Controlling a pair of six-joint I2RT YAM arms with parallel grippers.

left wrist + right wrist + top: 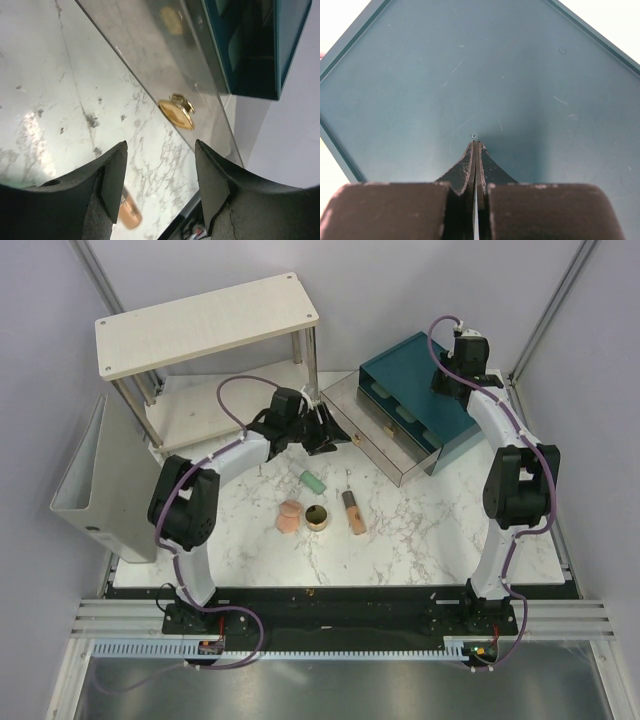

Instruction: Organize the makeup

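Note:
The makeup lies on the marble table [430, 530]: a mint-green piece [313, 481], a peach-pink sponge [289, 517], a gold-rimmed pot [318, 517] and a peach tube with a dark cap [352, 512]. My left gripper [333, 436] is open and empty, just short of the gold knob [176, 114] of the pulled-out clear drawer [385, 440]. In the left wrist view the gripper [161, 145] frames the knob, and the tube [129, 212] shows beside the left finger. My right gripper [447, 383] is shut and empty, its tips [476, 143] against the top of the teal box [480, 70].
The teal box [415, 375] stands at the back right with its lower drawer drawn out towards the table's middle. A white shelf on metal legs [210, 320] stands at the back left. A grey bin [85, 480] stands along the left edge.

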